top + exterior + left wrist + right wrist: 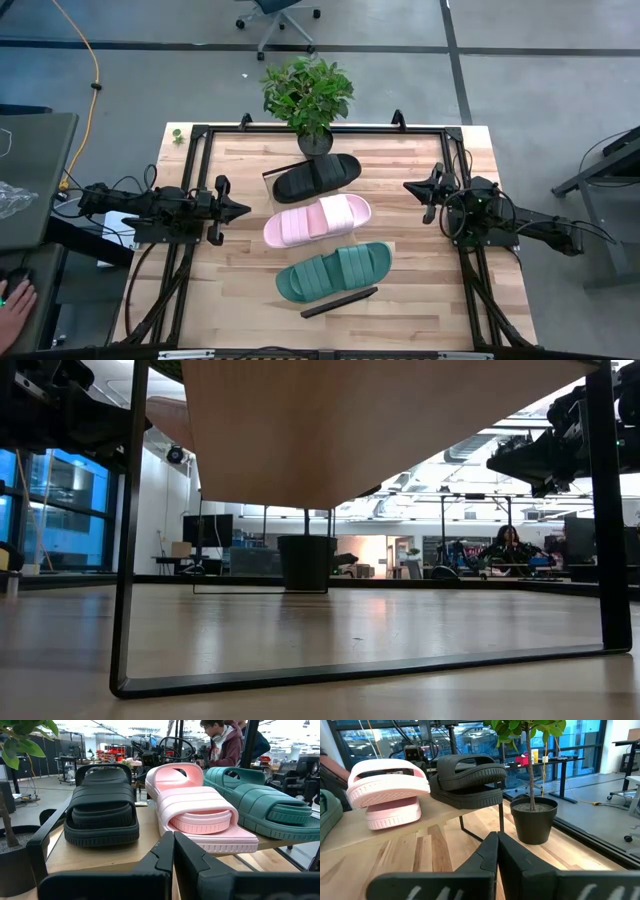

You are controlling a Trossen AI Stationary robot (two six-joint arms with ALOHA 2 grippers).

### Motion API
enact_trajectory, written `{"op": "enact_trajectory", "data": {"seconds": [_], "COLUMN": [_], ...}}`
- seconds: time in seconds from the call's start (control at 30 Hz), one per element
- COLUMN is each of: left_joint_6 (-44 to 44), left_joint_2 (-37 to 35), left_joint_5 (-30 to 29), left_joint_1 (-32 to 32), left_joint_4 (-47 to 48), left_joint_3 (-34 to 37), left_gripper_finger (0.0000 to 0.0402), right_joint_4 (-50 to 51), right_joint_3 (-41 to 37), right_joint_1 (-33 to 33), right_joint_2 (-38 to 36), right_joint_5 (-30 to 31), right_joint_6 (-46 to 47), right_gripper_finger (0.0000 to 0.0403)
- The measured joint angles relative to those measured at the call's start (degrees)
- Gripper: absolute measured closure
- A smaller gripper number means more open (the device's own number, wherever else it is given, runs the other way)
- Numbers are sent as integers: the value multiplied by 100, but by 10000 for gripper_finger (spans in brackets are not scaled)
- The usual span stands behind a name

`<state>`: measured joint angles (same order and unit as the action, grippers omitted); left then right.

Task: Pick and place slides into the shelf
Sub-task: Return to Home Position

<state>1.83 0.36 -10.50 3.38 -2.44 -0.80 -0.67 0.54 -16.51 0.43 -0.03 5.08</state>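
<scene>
Left jaws and right jaws are each pressed together, empty, at opposite sides of the bench (425, 290). Between them the shelf (100, 854) carries 6 slides, in 3 pairs: black (317, 177) nearest the plant (308, 92), pink (317, 220) in the middle, green (335, 270) last

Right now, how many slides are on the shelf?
6, in nested pairs side by side on the shelf: black pair nearest the potted plant, pink pair in the middle, green pair at the other end. None seems hidden. Left tool and right tool, shut, flank it.

The green pair (327, 817) is cut off by the right wrist view's edge.
</scene>
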Motion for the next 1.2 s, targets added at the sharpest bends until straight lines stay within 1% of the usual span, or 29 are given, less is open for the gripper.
{"op": "enact_trajectory", "data": {"seconds": [1.2], "left_joint_6": [-2], "left_joint_2": [0], "left_joint_5": [-2], "left_joint_1": [0], "left_joint_4": [0], "left_joint_3": [0], "left_gripper_finger": [401], "right_joint_4": [0], "right_joint_3": [0], "right_joint_1": [1], "right_joint_2": [0], "right_joint_5": [0], "right_joint_6": [-2], "right_gripper_finger": [403]}}
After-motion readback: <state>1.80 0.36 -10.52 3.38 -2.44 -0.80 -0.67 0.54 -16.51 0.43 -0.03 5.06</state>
